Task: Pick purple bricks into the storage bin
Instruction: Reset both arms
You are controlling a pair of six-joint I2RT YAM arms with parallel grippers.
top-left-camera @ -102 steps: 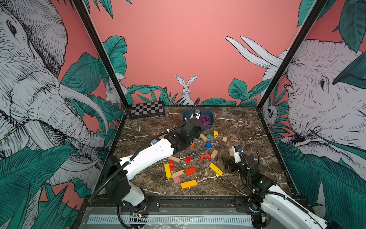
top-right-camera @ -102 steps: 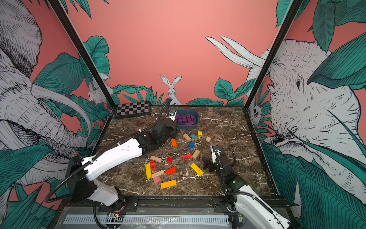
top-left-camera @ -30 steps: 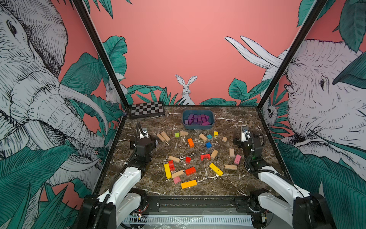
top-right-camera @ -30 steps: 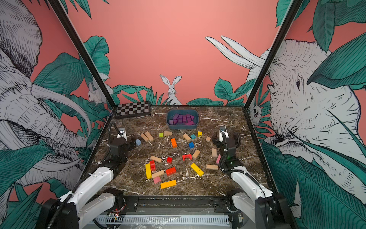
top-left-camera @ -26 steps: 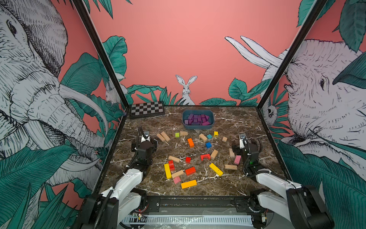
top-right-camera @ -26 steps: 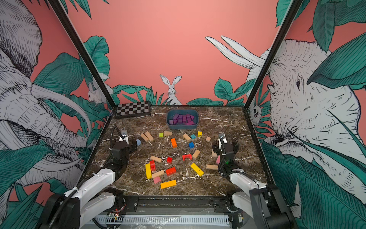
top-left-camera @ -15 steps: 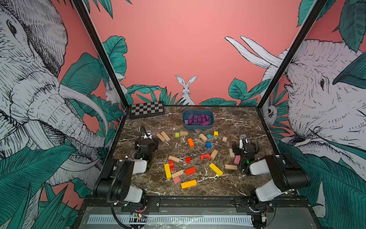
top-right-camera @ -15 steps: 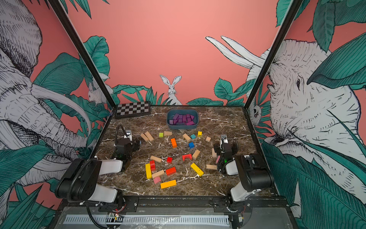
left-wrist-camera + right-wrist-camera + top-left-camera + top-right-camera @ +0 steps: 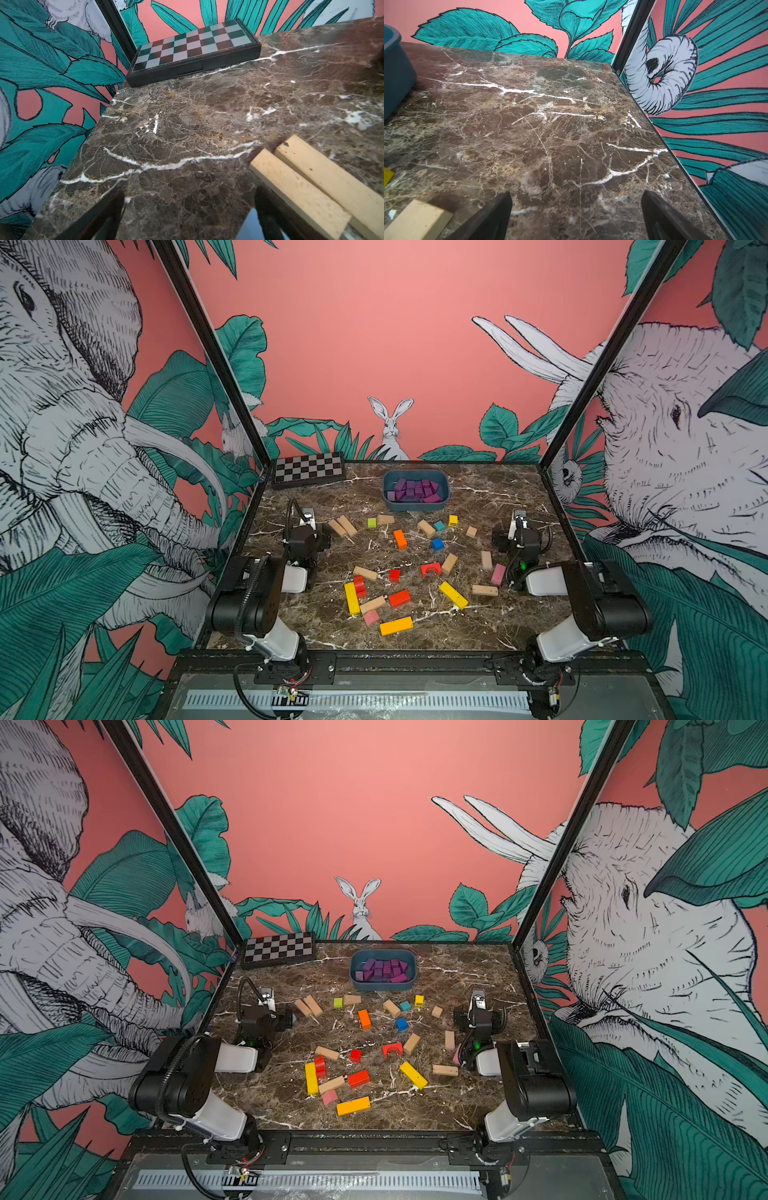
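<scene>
The storage bin (image 9: 415, 507) (image 9: 382, 987), a dark blue-grey tub, stands at the back middle of the marble table. Several purple bricks (image 9: 413, 490) (image 9: 382, 970) lie piled inside it; I see none outside it. My left gripper (image 9: 307, 537) (image 9: 266, 1019) (image 9: 191, 207) rests low at the table's left side, open and empty over bare marble. At the right side my right gripper (image 9: 517, 537) (image 9: 478, 1019) (image 9: 576, 207) is open and empty too. One corner of the bin (image 9: 394, 68) shows in the right wrist view.
A checkerboard box (image 9: 308, 468) (image 9: 193, 49) lies at the back left. Natural wood, red, orange, yellow, blue, green and pink blocks are scattered across the middle. Two natural wood bars (image 9: 311, 187) and a light blue block (image 9: 249, 228) lie beside the left gripper.
The left arm has left the bin and both arms have folded back low at the table's sides. Both grippers stay open. No block has moved in the last second.
</scene>
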